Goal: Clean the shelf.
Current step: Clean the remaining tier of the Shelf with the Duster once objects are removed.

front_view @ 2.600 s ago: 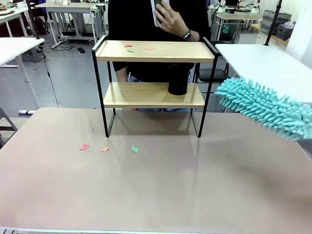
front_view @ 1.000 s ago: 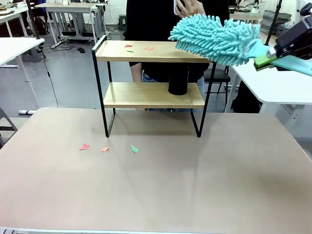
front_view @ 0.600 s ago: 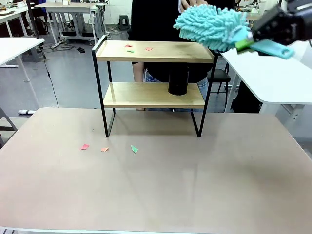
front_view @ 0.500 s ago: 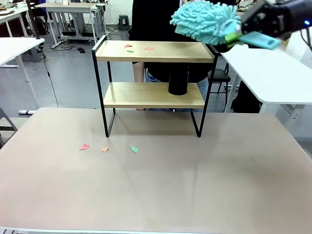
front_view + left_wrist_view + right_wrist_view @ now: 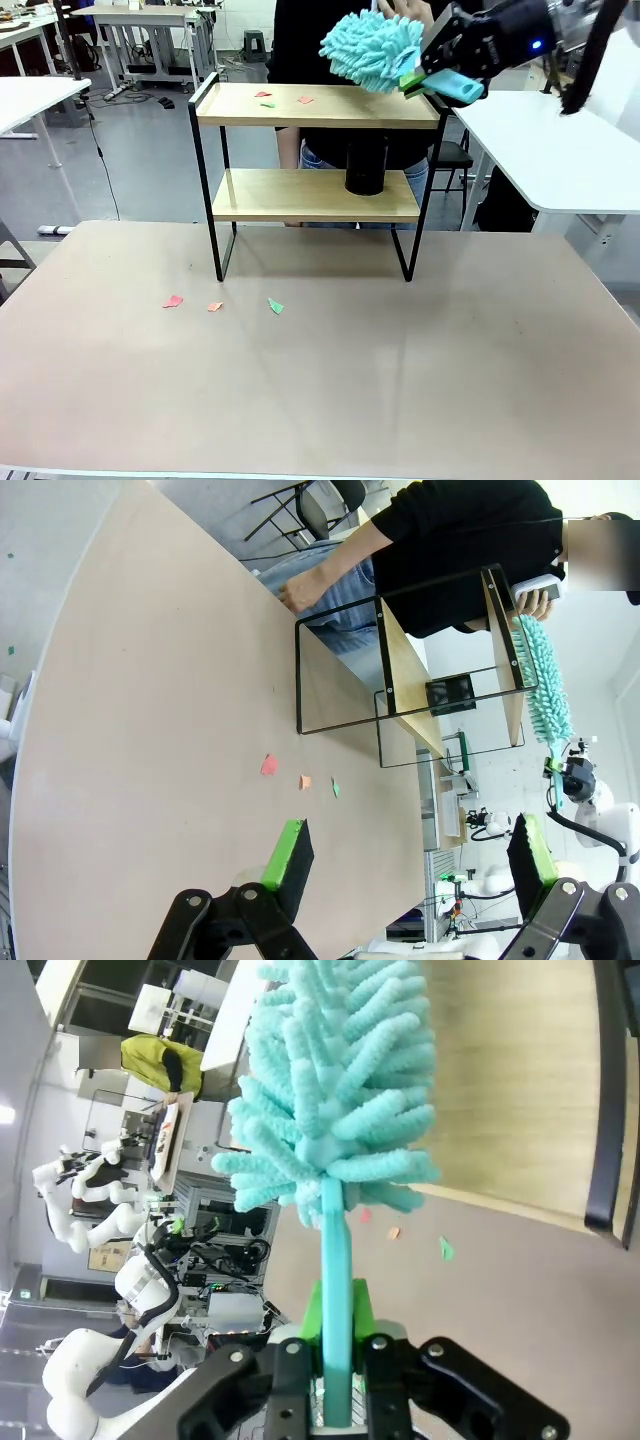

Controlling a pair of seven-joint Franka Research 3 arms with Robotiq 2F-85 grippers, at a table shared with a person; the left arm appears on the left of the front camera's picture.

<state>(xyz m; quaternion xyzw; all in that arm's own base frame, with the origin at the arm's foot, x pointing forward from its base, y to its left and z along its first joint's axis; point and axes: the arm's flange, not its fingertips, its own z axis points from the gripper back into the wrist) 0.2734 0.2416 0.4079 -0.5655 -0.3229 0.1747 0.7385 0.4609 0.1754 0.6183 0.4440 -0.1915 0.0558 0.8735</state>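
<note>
Right gripper (image 5: 414,84) tight on duster (image 5: 370,48)

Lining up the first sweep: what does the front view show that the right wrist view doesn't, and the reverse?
Front view: the whole shelf, with paper scraps near the left end of its top board and a black cup on the lower board; a person stands behind it. Right wrist view: the right hand shut on the handle of the teal duster, green pads on both sides. Both: the duster over the right part of the top board, and three scraps on the tabletop.
</note>
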